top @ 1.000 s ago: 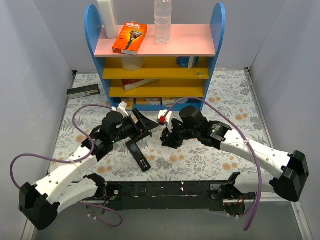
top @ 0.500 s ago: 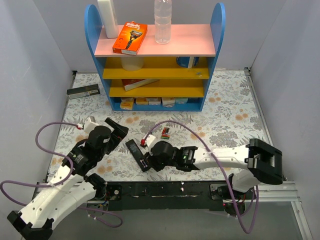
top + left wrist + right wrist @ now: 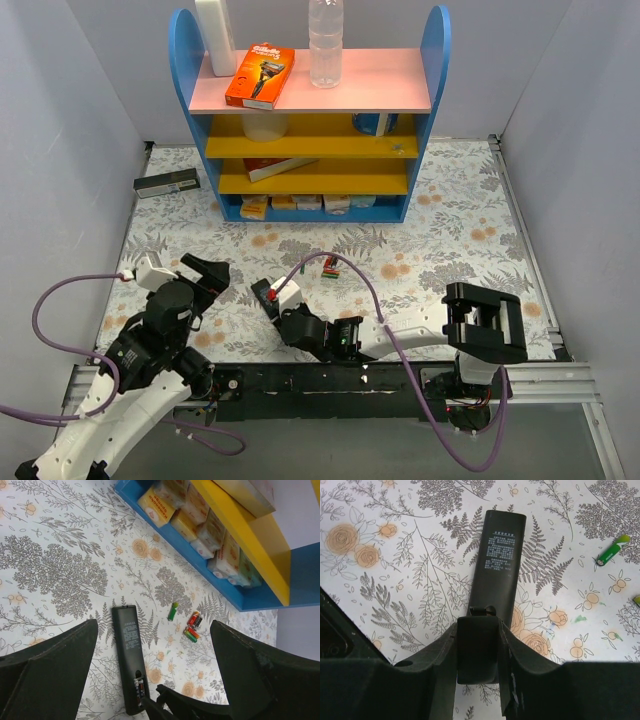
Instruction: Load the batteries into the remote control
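The black remote control (image 3: 131, 655) lies back-up on the flowered mat, its near end (image 3: 262, 289) under my right gripper (image 3: 274, 300). Its battery bay is uncovered and holds batteries (image 3: 138, 685). In the right wrist view my right gripper (image 3: 477, 625) is shut on a small black battery cover (image 3: 476, 650), held just over the near end of the remote control (image 3: 500, 562). Loose batteries lie to the right: a thin green one (image 3: 172, 611) (image 3: 612, 555) and red, green and dark ones (image 3: 192, 627) (image 3: 328, 265). My left gripper (image 3: 208, 278) (image 3: 155, 625) hangs open, left of the remote control, holding nothing.
A blue shelf unit (image 3: 310, 110) stands at the back, small boxes (image 3: 200, 525) along its bottom shelf, a bottle (image 3: 325, 40) and an orange razor pack (image 3: 259, 75) on top. A dark flat box (image 3: 165, 183) lies at the far left. Grey walls close in both sides.
Both arms moved left. The left gripper opened wide and moved left. The right gripper came down to the remote's near end.
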Motion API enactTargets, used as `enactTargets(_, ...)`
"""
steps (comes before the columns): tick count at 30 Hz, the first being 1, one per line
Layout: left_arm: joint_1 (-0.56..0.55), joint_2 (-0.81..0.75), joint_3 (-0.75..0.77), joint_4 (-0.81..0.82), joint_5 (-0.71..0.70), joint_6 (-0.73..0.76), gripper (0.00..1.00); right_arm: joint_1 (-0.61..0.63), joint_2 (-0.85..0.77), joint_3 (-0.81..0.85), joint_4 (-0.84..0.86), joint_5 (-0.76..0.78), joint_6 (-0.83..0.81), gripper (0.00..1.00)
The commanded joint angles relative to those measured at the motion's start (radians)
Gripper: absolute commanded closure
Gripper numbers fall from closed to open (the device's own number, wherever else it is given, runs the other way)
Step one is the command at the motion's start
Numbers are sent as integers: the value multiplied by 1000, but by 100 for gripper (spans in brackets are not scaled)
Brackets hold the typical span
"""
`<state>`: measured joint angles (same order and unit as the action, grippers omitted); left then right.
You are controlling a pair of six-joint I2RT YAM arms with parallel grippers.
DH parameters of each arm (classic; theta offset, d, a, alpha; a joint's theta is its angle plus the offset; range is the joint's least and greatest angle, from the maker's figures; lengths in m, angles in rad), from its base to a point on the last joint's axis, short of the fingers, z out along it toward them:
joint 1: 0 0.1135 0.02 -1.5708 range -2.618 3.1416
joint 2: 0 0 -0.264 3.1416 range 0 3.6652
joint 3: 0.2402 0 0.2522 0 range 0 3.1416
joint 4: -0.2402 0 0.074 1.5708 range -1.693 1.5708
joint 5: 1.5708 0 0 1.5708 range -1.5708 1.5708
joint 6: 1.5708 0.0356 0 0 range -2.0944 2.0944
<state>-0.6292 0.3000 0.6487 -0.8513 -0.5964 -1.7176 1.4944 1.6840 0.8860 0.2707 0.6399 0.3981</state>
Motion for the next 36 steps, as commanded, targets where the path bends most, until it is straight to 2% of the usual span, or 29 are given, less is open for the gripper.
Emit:
enactTargets(1,5,-1,-18,18,-25,75,4,6,49,27,111,90,59,96)
enactTargets(9,3,-36,-58,90,-11,147,4,13,100,50,59,150,131,96)
enactTargets(24,5,-27,-69,112,-26,164,5,13,71,53,-5,176,145,98)
enactTargets(36,5,-33,-67,100,-36,154,5,13,72,21,59,127,146,98)
